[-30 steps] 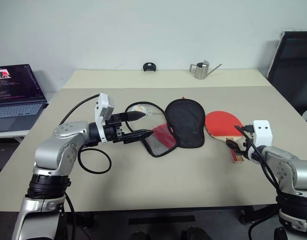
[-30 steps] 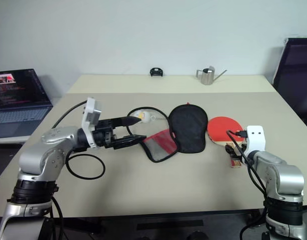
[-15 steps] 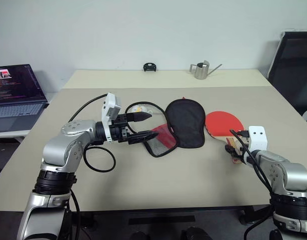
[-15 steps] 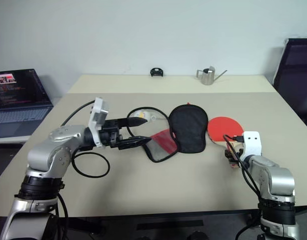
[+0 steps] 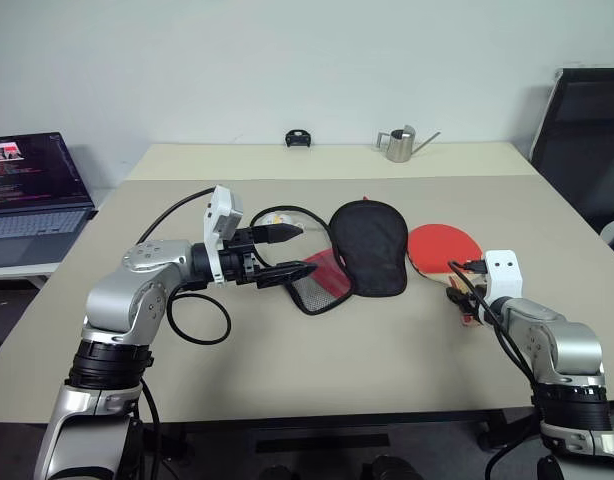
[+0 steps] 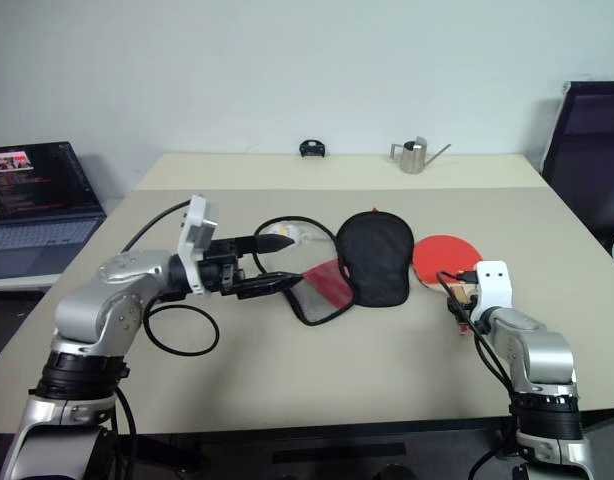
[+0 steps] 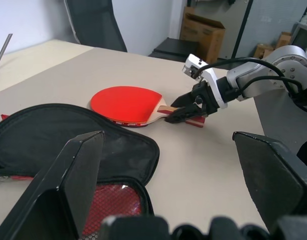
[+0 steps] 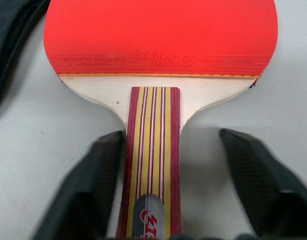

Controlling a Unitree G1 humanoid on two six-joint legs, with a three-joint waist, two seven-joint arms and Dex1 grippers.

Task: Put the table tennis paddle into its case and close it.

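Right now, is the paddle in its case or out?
Out: the paddle lies flat on the table, beside the case.

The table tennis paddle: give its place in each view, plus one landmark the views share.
Head views: table tennis paddle flat on the table, right of the case.
Left wrist view: paddle beyond the case, right gripper at its handle.
Right wrist view: handle between the open fingers.
Shared landmark: the case.

A beige table [image 5: 317, 380] carries the open case [image 5: 362, 250], the table tennis paddle [image 5: 442, 250] beside it, a small metal watering can [image 5: 399, 144] and a black clip-like object [image 5: 298, 136].
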